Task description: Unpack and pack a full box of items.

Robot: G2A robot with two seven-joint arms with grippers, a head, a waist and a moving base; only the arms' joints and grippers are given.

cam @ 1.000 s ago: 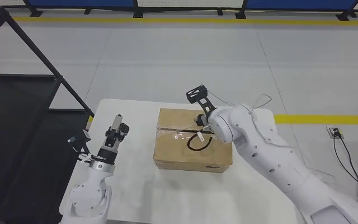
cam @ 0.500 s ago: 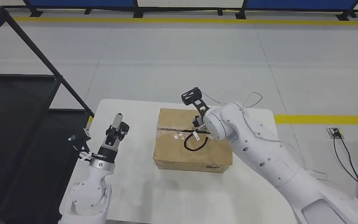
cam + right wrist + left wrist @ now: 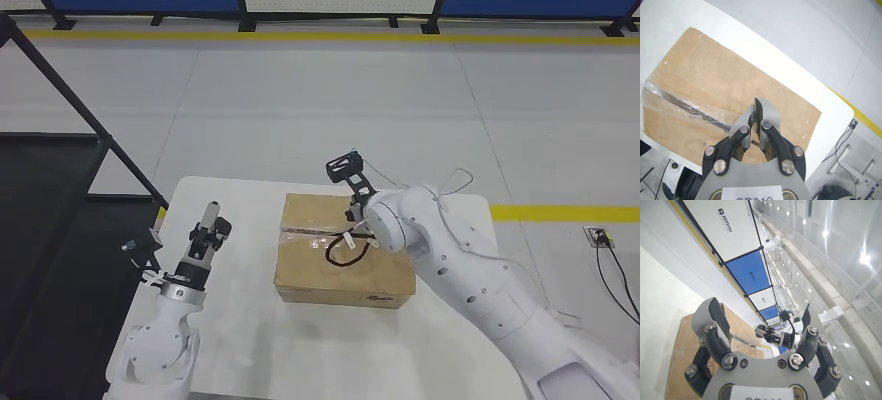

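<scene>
Factory hall: floor lines (image 3: 300, 36), partition panels (image 3: 751, 273)

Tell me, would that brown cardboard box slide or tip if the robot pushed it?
Probably slide: the brown cardboard box is low and wide, flat on the smooth white table. Likely fairly stiff, since clear tape spans its closed flaps. Weight can't be judged.

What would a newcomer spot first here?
The brown cardboard box in the middle of the white table, its top seam sealed with crinkled clear tape. The right gripper sits over that seam with fingers shut; the left gripper is off to the box's side, fingers open, pointing up.
</scene>
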